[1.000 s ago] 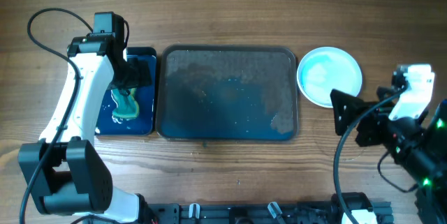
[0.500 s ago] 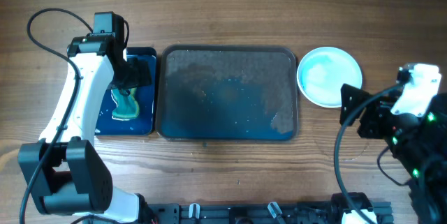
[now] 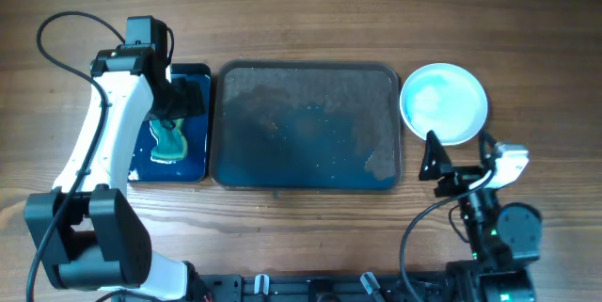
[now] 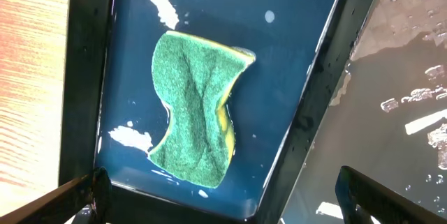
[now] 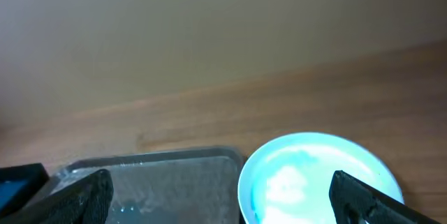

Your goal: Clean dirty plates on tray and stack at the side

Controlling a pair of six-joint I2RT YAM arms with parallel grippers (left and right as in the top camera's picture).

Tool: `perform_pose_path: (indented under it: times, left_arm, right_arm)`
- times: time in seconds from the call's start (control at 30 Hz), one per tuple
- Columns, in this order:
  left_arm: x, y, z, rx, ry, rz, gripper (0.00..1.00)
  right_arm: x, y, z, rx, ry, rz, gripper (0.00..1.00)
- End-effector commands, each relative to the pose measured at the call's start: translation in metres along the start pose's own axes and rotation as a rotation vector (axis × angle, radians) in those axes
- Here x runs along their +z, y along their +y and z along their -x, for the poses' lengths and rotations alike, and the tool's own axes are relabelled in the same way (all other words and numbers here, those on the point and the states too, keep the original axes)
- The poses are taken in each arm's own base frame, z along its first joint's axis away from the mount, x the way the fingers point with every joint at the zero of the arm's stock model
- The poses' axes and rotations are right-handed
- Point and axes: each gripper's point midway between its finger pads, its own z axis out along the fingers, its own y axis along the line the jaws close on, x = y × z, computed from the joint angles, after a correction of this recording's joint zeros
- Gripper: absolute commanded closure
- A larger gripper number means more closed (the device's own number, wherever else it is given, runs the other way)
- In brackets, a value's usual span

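The dark tray [image 3: 306, 125] lies mid-table, wet and speckled, with no plate on it. A round white plate with a pale blue tint [image 3: 444, 103] rests on the wood just right of the tray; I cannot tell whether others lie under it. It also shows in the right wrist view [image 5: 314, 178], beside the tray's corner [image 5: 154, 182]. My right gripper [image 3: 459, 166] is open and empty, well above the table and in front of the plate [image 5: 220, 190]. My left gripper [image 3: 179, 100] is open and empty above the small bin [image 4: 223, 197].
The small black bin with a blue bottom [image 3: 195, 166] stands left of the tray and holds a green and yellow sponge [image 3: 169, 140], which also shows in the left wrist view [image 4: 195, 109] lying in shallow water. Bare wooden table surrounds everything.
My right arm has drawn back from the right edge to the front of the table, its open gripper now just in front of the plate. The left arm has not moved.
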Motion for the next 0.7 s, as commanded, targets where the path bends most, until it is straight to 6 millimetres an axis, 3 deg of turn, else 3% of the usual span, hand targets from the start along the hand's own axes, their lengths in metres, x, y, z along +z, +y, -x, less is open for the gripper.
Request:
perform_pose_path:
  times: [0.0,0.67]
  left_arm:
    - [-0.0021,-0.0017,0.0027,-0.009,-0.008,-0.007,0.0]
    - [-0.0021,-0.0017,0.0027,-0.009,-0.008,-0.007,0.0]
  right_arm:
    - [0.0006,0.0018,-0.017,0.003,-0.036,0.042,0.0]
    - [0.0046,-0.0001,-0.0209,-0.044,-0.085,0.048,0.0]
